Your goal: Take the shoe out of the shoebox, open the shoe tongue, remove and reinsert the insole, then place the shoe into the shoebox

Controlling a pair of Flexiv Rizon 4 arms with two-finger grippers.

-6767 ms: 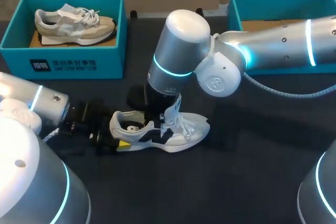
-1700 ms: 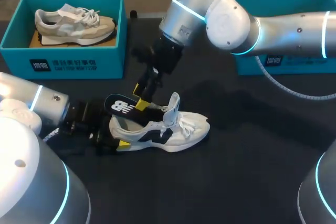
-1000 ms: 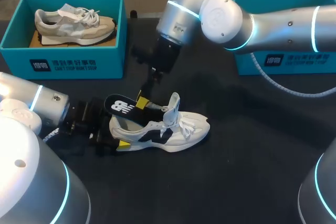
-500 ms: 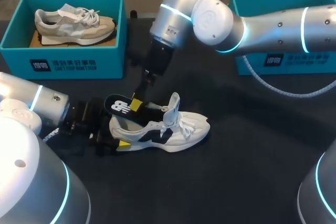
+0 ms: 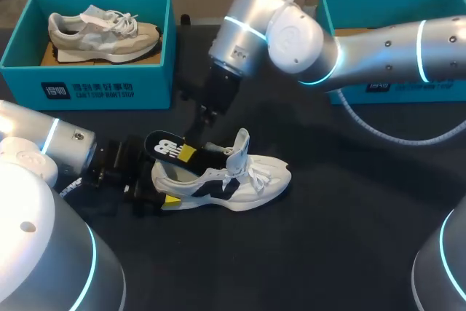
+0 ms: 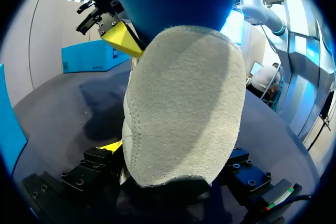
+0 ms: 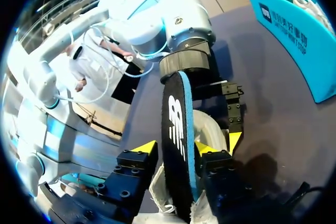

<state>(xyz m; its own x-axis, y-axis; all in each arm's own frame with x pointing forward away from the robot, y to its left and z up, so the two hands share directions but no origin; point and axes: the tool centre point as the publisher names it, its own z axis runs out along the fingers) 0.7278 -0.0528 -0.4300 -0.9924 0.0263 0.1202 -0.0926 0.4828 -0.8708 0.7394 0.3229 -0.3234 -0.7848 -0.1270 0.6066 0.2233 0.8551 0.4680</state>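
Note:
A white shoe (image 5: pixel 226 178) with a dark side mark lies on the black table, toe to the right, its tongue standing up. My left gripper (image 5: pixel 157 184) is shut on its heel, which fills the left wrist view as a pale suede heel (image 6: pixel 184 103). A black insole (image 5: pixel 169 148) with a white logo sticks up and back out of the shoe. My right gripper (image 5: pixel 188 152) stands open around the insole (image 7: pixel 178 140), one yellow tip close to each face, a thin gap showing on one side.
A teal shoebox (image 5: pixel 87 89) at the back left holds a beige shoe (image 5: pixel 102 33). A second teal shoebox (image 5: pixel 378 85) stands at the back right, behind my right arm. The table in front of the shoe is bare.
My right gripper has risen, pulling the insole up partly out of the shoe, and its fingers have opened. The shoe and my left arm have stayed put.

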